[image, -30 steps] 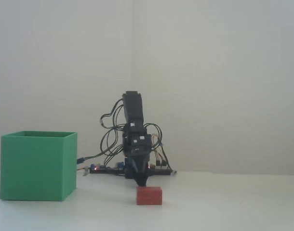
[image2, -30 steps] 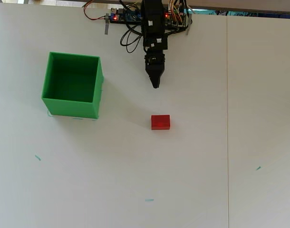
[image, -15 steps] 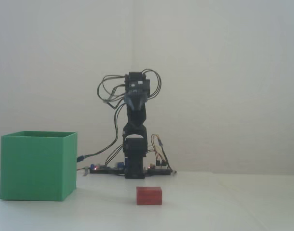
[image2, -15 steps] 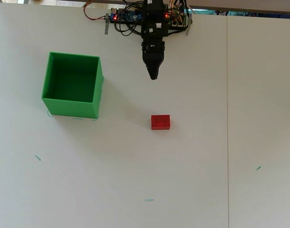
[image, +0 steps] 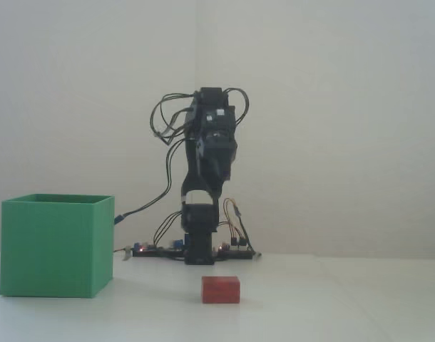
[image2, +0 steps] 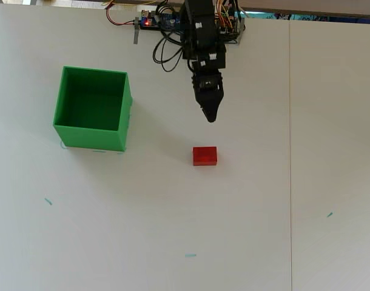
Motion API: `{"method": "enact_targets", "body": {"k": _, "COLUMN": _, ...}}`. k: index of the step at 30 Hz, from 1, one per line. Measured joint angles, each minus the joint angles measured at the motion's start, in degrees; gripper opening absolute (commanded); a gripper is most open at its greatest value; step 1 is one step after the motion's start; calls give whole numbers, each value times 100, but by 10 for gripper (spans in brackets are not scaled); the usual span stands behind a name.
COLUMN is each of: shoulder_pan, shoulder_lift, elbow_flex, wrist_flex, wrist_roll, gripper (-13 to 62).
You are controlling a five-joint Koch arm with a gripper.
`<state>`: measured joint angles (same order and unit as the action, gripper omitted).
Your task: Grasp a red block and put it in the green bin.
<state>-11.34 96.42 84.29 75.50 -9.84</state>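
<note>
The red block (image2: 205, 156) lies flat on the white table, alone; in the fixed view (image: 221, 290) it sits in front of the arm's base. The green bin (image2: 91, 136) stands open-topped to the block's left in the overhead view, and at the left in the fixed view (image: 57, 246). Its inside shows nothing in it. My gripper (image2: 210, 116) hangs raised above the table, pointing toward the block, its tip a short way behind it. The jaws meet in a point and hold nothing. In the fixed view the arm (image: 210, 142) is folded upright.
A controller board with wires (image2: 154, 21) lies at the arm's base by the table's far edge. A seam (image2: 290, 151) runs down the table on the right. Small teal marks (image2: 48, 201) dot the surface.
</note>
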Motion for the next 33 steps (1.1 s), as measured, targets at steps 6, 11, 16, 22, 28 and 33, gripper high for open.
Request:
{"method": "enact_targets", "body": {"k": 6, "shoulder_pan": -229, "shoulder_lift": -817, "elbow_flex": -791, "wrist_flex": 9, "wrist_roll": -659, "gripper": 359}}
{"method": "enact_targets", "body": {"k": 11, "shoulder_pan": -185, "shoulder_lift": -1318, "elbow_flex": -1125, "wrist_flex": 448, "wrist_roll": -501, "gripper": 369}}
{"method": "enact_targets", "body": {"k": 16, "shoulder_pan": -114, "shoulder_lift": -1767, "elbow_flex": -1125, "wrist_flex": 1020, "wrist_roll": -334, "gripper": 372}}
{"method": "enact_targets", "body": {"k": 22, "shoulder_pan": -448, "shoulder_lift": -1819, "elbow_flex": -1125, "wrist_flex": 1301, "wrist_roll": 1494, "gripper": 365}}
{"method": "enact_targets", "body": {"k": 28, "shoulder_pan": -492, "shoulder_lift": -1819, "elbow_flex": -1125, "wrist_flex": 1301, "wrist_roll": 2083, "gripper": 365}}
{"method": "enact_targets", "body": {"k": 33, "shoulder_pan": -492, "shoulder_lift": -2136, "elbow_flex": -1345, "wrist_flex": 1301, "wrist_roll": 2127, "gripper": 365}}
